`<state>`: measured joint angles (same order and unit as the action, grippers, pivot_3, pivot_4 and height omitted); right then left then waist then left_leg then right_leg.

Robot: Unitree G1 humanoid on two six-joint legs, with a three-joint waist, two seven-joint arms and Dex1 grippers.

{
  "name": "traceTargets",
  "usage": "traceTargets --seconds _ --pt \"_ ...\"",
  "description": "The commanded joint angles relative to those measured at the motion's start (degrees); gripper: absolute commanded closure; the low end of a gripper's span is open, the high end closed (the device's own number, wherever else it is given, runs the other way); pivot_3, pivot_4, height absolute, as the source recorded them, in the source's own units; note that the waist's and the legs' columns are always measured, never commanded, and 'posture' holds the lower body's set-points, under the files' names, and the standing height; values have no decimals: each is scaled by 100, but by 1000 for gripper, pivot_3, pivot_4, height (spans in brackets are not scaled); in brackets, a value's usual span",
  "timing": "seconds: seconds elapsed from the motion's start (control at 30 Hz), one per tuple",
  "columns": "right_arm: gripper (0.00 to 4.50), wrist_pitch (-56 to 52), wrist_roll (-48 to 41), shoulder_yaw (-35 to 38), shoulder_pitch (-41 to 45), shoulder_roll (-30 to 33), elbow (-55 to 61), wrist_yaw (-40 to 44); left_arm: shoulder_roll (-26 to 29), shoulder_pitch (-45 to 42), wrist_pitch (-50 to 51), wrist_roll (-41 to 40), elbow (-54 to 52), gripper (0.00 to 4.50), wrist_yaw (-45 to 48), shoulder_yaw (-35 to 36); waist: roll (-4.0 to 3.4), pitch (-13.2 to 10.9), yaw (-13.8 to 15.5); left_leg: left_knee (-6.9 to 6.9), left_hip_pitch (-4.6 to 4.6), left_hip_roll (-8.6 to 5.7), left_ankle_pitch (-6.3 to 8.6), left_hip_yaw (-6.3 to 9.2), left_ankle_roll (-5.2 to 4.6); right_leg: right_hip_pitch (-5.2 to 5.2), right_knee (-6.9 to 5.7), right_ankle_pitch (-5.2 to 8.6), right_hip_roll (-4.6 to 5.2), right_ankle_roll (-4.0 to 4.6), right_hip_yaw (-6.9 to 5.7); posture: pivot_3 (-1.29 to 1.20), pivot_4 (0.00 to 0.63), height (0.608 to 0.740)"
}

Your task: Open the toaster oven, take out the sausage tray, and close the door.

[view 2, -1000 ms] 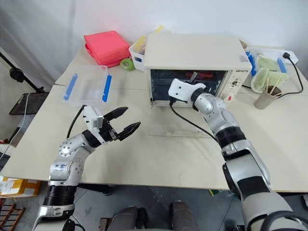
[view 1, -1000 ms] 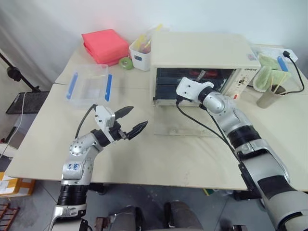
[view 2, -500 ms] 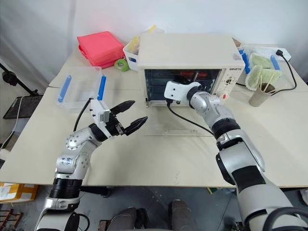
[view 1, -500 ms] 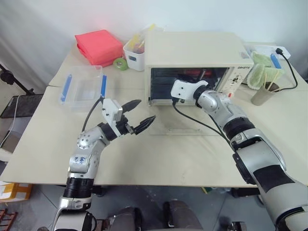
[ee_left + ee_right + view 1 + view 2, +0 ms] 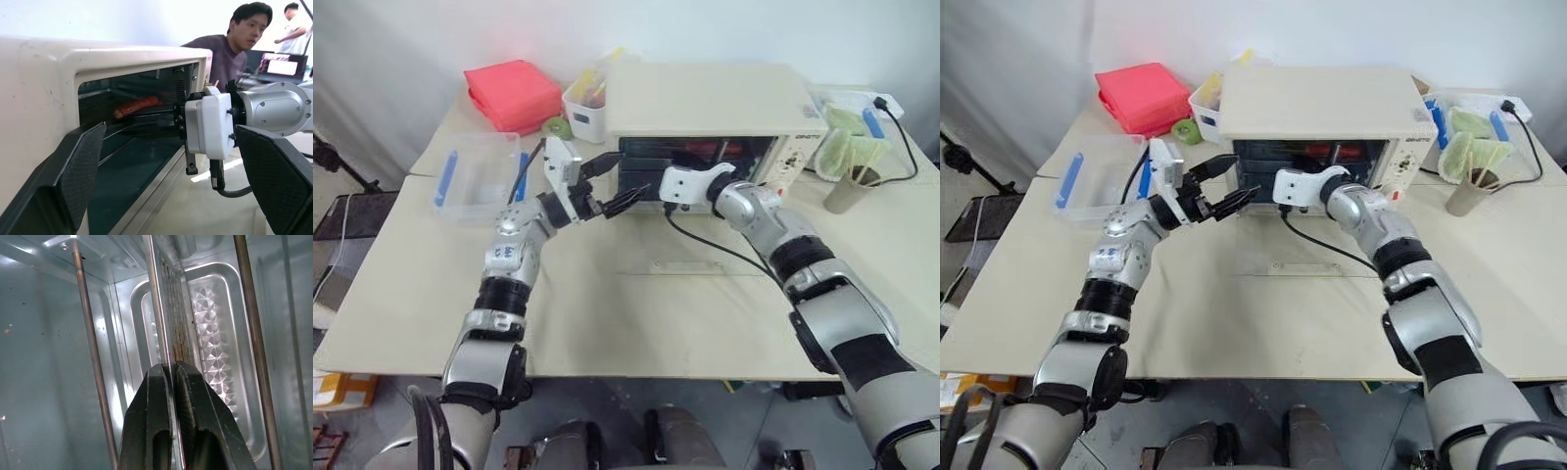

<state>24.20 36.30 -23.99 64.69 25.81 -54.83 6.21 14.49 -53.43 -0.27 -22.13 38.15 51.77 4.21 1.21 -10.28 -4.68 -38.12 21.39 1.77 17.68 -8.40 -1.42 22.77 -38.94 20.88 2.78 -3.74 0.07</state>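
Toaster oven (image 5: 705, 103) stands at rear edge of table (image 5: 607, 313), door (image 5: 690, 259) open flat. Right gripper (image 5: 172, 374) inside, clenched on edge of sausage tray (image 5: 172, 303). Left gripper (image 5: 610, 186) released, before opening. Sausage (image 5: 138, 105) inside.

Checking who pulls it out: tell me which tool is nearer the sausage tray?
Right. The right tool is inside the toaster oven, shut on the sausage tray edge. The left tool hovers open outside the oven's left front corner.
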Motion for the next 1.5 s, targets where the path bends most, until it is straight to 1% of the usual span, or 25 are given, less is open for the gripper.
traceTargets --seconds 0.03,0.17,0.33,0.53,0.7,0.77,0.83,0.9,0.97,1.0,1.07,1.1,1.13,1.2,1.3,1.5 --pt "4494 47 -317 239 -506 252 1307 410 95 -257 -200 -59 275 0 25 296 0 0 -11 0 0 0 0 0 0 0 1 0 0 0 0 0 150 740" --pt "4494 -416 -464 484 -1381 557 2804 923 84 -257 -235 -20 408 0 144 307 0 0 12 5 -1 1 0 3 1 0 -1 0 -1 0 -3 0 150 740" --pt "4494 -1234 -503 935 -2791 856 4995 1506 47 -298 -264 21 556 0 161 316 1 0 109 1 -1 1 1 4 1 -2 3 0 0 0 -1 0 150 740" --pt "4494 -1575 -435 1298 -3706 1191 6235 1919 -2 -83 34 -28 301 0 324 221 4 -2 191 -5 0 -2 2 -3 2 -1 25 0 0 0 4 0 150 740" --pt "4494 -1832 -521 1556 -4343 1216 6973 2030 149 178 543 -39 -52 0 305 206 4 -2 240 -2 -1 -2 2 -1 2 -1 26 0 0 0 2 0 150 740" --pt "4494 -1973 -511 1634 -4530 1237 7204 2129 278 298 1028 -36 -258 0 215 178 5 -3 246 -2 -1 -2 2 -1 2 0 26 0 -1 0 3 0 150 740" --pt "4494 -2061 -502 1678 -4755 1279 7459 2249 426 475 1757 -289 -628 0 324 209 5 -3 259 -5 -1 -2 2 -2 2 0 26 0 -1 0 5 0 150 740" --pt "4494 -2107 -489 1703 -4876 1289 7600 2318 510 586 2227 -413 -900 0 333 225 5 -3 282 -5 -2 -2 2 -2 2 -1 24 0 -1 0 5 0 150 740" --pt "4494 -2130 -505 1732 -5034 1332 7765 2433 691 719 3335 -838 -1286 0 374 307 5 -3 296 -5 -2 -3 2 -2 2 -1 26 0 0 0 5 0 150 740" --pt "4494 -2117 -554 1711 -5076 1359 7877 2556 876 767 4406 -1192 -1539 0 357 319 5 -3 297 -5 -2 -3 2 -1 2 -2 25 0 0 0 5 0 150 740" --pt "4494 -2081 -631 1641 -5063 1379 8014 2749 1029 791 5833 -1787 -1856 0 229 479 7 -4 288 -5 -1 -3 2 -1 2 -2 25 0 0 0 6 0 150 740" --pt "4494 -2050 -682 1563 -5008 1375 8047 2856 1041 753 6423 -2039 -1926 0 84 620 7 -4 284 -5 -3 -3 2 1 2 -3 23 0 0 0 6 0 150 740" --pt "4494 -2034 -712 1516 -4970 1368 8061 2923 1022 725 6753 -2188 -1973 0 -49 742 7 -4 288 -6 -4 -3 2 1 2 -3 22 0 0 0 6 0 150 740" --pt "4494 -1976 -728 1438 -4875 1344 8036 3004 916 649 7326 -2397 -1958 0 -393 998 7 -4 292 -7 -8 -3 2 4 2 -7 20 0 0 0 5 0 150 740" --pt "4494 -1872 -743 1325 -4721 1313 7923 3075 665 604 7908 -2726 -1996 0 -859 1450 7 -5 297 -11 -9 -4 2 3 2 -9 21 0 0 0 5 0 150 740" --pt "4494 -1652 -850 1180 -4524 1287 7788 3166 52 595 8432 -3019 -2108 0 -1857 2160 8 -5 302 -12 -10 -4 2 4 3 -9 21 0 1 0 3 0 150 740"
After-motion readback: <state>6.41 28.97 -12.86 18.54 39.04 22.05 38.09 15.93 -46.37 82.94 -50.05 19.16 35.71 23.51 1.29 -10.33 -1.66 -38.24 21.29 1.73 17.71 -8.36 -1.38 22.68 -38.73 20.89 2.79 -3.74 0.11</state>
